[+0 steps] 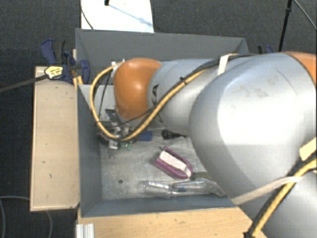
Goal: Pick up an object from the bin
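While the arm reaches across the bin from the right, its gripper sits low beneath the orange cover, up and to the left of a purple-and-white packet lying on the floor. Whether the gripper is spread or closed cannot be told, since the wrist and its hardware mask it, and nothing can be made out in its grasp. A small blue piece lies between the gripper and the packet, just beside the gripper and nearest to it. A clear plastic item lies just below the packet, well apart from the gripper.

Judging from this, the pick is not yet secured. The main risk is closing on nothing, because the gripper is offset to the left of the blue piece rather than over it. Pressing down that far from the packet could also scrape the bare metal floor. The yellow cable looping around the wrist hangs low and might nudge the blue piece away during a lift.
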